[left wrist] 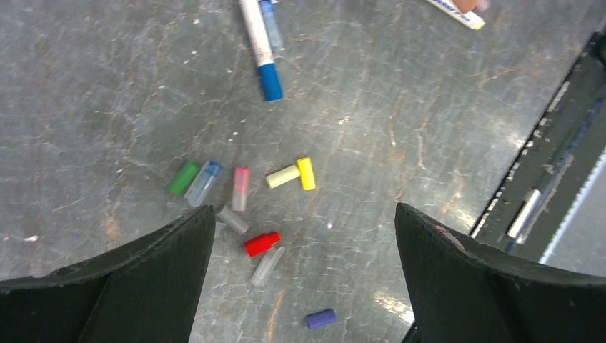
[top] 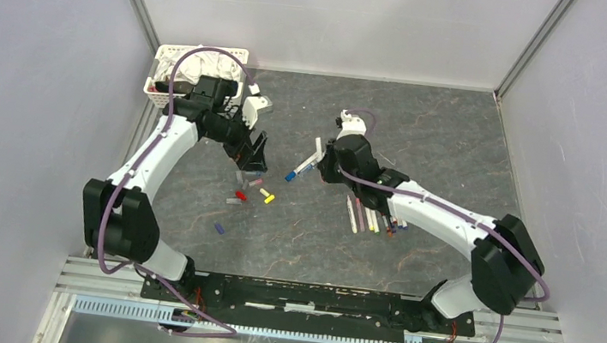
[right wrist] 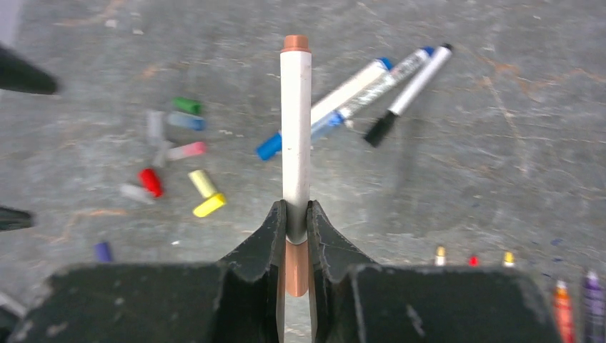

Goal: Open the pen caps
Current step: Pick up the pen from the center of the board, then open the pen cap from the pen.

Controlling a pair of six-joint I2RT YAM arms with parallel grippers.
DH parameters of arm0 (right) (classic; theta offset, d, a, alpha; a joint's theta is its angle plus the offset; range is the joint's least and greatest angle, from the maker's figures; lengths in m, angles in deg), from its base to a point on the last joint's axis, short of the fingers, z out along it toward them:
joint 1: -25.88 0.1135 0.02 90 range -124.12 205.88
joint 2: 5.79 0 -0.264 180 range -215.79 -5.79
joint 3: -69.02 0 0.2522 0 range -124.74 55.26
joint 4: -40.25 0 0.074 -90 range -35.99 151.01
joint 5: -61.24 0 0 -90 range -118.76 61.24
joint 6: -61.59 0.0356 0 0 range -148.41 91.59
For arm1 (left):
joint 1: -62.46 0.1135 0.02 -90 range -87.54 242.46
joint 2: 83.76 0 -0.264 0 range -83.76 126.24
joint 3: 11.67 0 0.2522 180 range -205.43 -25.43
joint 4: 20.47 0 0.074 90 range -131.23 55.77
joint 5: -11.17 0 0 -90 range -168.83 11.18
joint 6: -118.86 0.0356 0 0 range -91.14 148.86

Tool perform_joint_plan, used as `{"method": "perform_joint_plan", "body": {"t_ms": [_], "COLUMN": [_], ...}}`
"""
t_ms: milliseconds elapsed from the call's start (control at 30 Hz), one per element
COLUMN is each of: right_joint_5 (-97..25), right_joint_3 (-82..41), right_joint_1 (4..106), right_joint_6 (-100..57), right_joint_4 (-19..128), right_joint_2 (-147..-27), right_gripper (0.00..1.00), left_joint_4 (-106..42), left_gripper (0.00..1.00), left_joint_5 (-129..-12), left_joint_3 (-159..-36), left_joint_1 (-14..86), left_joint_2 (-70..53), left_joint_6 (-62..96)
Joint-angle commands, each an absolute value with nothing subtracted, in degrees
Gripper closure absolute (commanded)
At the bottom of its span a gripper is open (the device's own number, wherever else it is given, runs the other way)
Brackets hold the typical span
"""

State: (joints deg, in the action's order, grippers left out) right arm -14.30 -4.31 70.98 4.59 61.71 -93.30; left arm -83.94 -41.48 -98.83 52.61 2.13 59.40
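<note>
My right gripper (right wrist: 296,212) is shut on a white pen (right wrist: 296,128) with a copper-brown cap at its near end, held above the table; the gripper also shows in the top view (top: 321,163). My left gripper (left wrist: 304,214) is open and empty, hovering over loose pen caps: green (left wrist: 184,177), clear blue (left wrist: 204,183), pink (left wrist: 241,189), two yellow (left wrist: 284,176), red (left wrist: 261,244), grey, clear, and purple (left wrist: 321,318). In the top view the left gripper (top: 252,166) is just above the caps (top: 251,192).
Blue-capped pens (right wrist: 336,107) and a black-capped pen (right wrist: 411,93) lie between the grippers. Several uncapped pens (top: 371,218) lie in a row under the right arm. A white basket (top: 157,86) of cloths stands at the back left.
</note>
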Motion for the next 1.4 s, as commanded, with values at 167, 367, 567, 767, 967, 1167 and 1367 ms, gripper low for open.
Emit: {"method": "perform_joint_plan", "body": {"t_ms": [167,367,567,767,967,1167,1367], "right_joint_5": [-9.8,-4.0,-1.0,0.2,0.0,-1.2,-17.8], "right_joint_3": [1.2,0.5,0.4,0.7,1.0,2.1,0.0], "right_joint_1": [80.5,84.5,86.8,88.3,88.9,88.9,80.8], "right_joint_6": [11.9,13.8,15.2,16.1,16.7,17.8,19.8], "right_joint_4": [36.3,28.7,24.6,22.5,21.6,22.6,31.3], "right_joint_2": [-86.6,-88.0,-89.5,-90.5,-90.7,-90.3,-87.6], "right_gripper": [1.0,1.0,1.0,1.0,1.0,0.93,0.53], "left_joint_4": [-84.7,-84.8,-84.2,-82.4,-81.1,-82.3,-92.0], "left_gripper": [0.0,0.0,0.0,0.18,0.59,0.97,0.98], "left_joint_5": [-26.9,-21.1,-15.1,-14.7,-15.5,-18.0,-28.7], "left_joint_3": [-98.3,-96.8,-96.2,-96.6,-96.5,-97.4,-98.9], "left_joint_1": [49.7,49.5,49.5,49.5,49.6,49.6,49.6], "left_joint_2": [-1.8,-1.8,-1.9,-2.2,-1.8,-1.7,-2.9], "left_joint_6": [53.0,50.5,47.7,45.9,44.9,46.5,62.5]}}
